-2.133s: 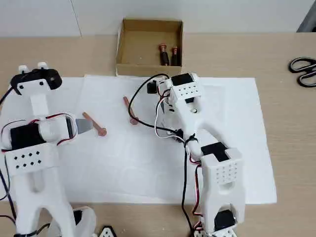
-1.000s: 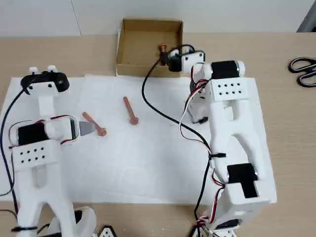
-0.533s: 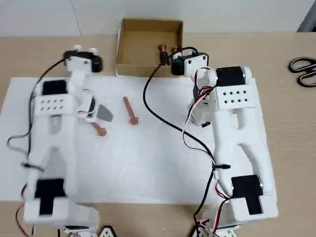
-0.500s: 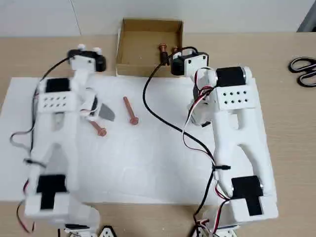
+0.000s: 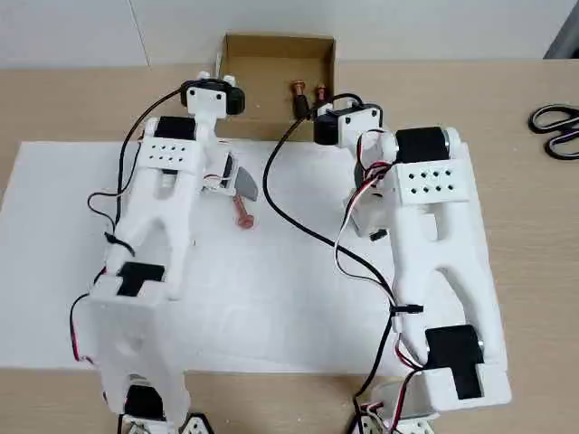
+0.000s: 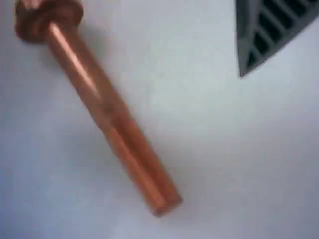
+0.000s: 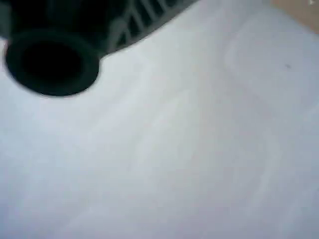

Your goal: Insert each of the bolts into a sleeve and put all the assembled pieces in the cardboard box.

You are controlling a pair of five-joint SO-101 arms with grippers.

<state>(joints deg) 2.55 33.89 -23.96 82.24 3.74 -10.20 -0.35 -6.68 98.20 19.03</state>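
Left gripper (image 5: 235, 185), fingers spread, hangs over a copper bolt (image 6: 99, 109) near the white sheet's (image 5: 298, 307) far edge. Right gripper (image 7: 65, 30) clenches a black sleeve (image 7: 50, 64). Scissors (image 5: 554, 122) lie at the table's (image 5: 529, 235) right edge.

The left arm (image 5: 158, 217) and the right arm (image 5: 434, 226) are chunky white plastic shells with black motor blocks (image 5: 422, 143) at the joints, each with a flat plate (image 5: 172, 154) dotted with small round holes. Red, white and black cables (image 5: 269, 194) loop back along them. The left gripper (image 5: 237, 192), just right of its plate, has a grey ribbed finger (image 6: 269, 35).
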